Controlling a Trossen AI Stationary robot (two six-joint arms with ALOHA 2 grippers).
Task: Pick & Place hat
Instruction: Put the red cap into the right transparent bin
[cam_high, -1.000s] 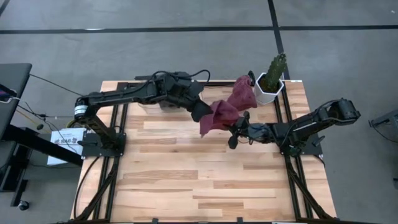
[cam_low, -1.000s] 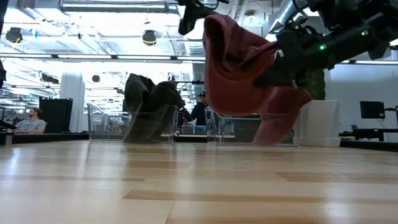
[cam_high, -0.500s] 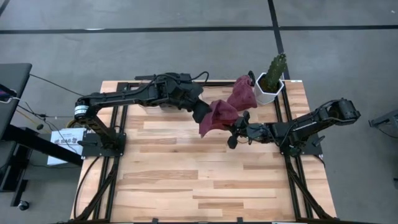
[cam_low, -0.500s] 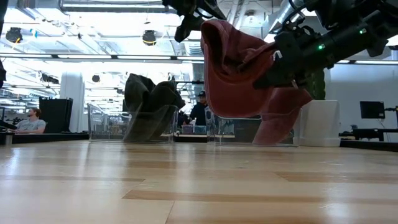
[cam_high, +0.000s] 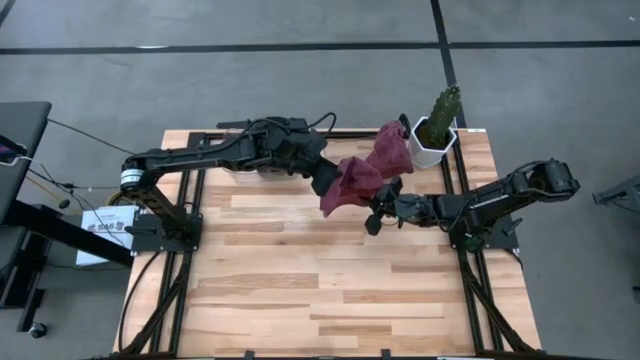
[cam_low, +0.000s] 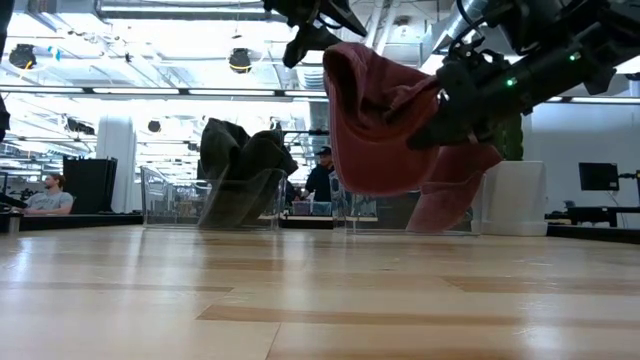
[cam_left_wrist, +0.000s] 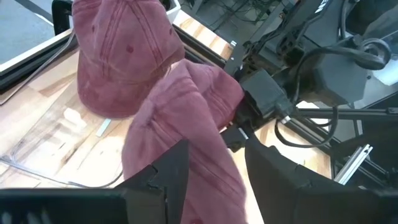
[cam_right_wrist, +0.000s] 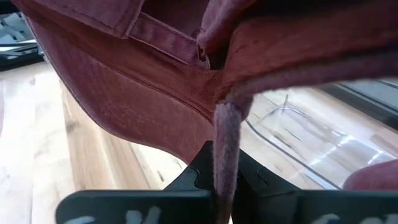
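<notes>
Maroon hat (cam_high: 352, 183) hangs in the air above the wooden surface (cam_high: 300, 280), near its far right part, between both arms. Right gripper (cam_high: 381, 208) fingers pressed together, pinching the hat's edge. Left gripper (cam_high: 325, 183) at the hat's other side, fingers (cam_left_wrist: 166, 180) spread, straddling the fabric. Second maroon hat (cam_high: 392, 148) sits just beyond, beside the potted cactus (cam_high: 437, 125).

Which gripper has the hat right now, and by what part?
The right gripper is shut on the red hat, pinching a fabric edge near the strap. The left gripper is open beside it, holding nothing.
</notes>
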